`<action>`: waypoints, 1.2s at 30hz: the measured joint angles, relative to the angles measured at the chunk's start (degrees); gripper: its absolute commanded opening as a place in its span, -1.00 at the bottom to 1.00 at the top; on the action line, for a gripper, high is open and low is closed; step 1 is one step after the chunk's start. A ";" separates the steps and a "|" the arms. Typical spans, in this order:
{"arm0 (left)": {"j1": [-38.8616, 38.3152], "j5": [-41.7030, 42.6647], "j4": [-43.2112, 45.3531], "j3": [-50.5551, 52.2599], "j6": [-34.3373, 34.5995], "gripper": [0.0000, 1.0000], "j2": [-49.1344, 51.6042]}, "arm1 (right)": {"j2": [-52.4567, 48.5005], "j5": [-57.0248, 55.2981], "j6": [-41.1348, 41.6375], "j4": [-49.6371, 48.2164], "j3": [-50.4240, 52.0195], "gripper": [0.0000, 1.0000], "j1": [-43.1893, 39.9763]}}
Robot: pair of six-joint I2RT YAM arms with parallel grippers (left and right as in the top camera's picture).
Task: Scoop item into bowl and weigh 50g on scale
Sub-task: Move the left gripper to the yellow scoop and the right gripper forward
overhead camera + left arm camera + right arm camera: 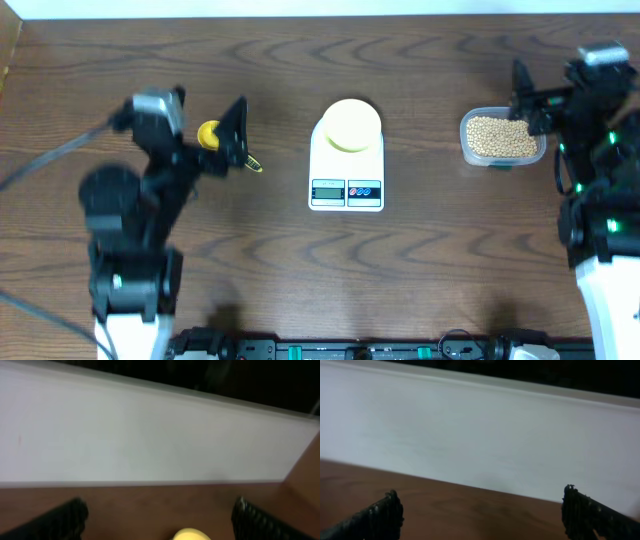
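left gripper (160, 522) spread wide, empty, yellow scoop (209, 134) just beside it; right gripper (480, 517) spread wide, empty, by bean tub (465, 140)

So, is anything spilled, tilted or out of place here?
Nothing stands out. The bowl sits upright on the scale, the beans are all inside the tub, and the scoop lies left of the scale.

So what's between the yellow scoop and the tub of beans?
The white scale, with the pale-yellow bowl on it, seen in the overhead view.
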State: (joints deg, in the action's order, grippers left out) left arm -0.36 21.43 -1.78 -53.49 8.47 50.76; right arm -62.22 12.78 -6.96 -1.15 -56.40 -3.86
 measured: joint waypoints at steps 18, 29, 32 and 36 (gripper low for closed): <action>0.52 -24.44 -28.02 -4.94 -1.49 0.89 12.83 | -6.69 25.88 15.13 1.46 -0.55 0.98 0.00; 0.72 -26.91 -29.40 -13.99 -8.37 0.89 17.64 | -6.69 27.12 35.93 -14.45 -0.66 0.98 0.00; 1.75 -26.12 -32.09 -20.87 -8.70 0.89 23.26 | -6.67 27.61 39.39 -17.09 -0.68 0.99 0.00; 4.83 -22.80 -36.92 -27.19 -7.23 0.89 32.37 | -6.67 29.79 41.40 -15.54 -0.74 0.99 0.00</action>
State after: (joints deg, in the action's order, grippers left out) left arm 4.47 -1.37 -38.70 -80.68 1.23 83.13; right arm -68.88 42.57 34.44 -16.69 -57.14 -3.86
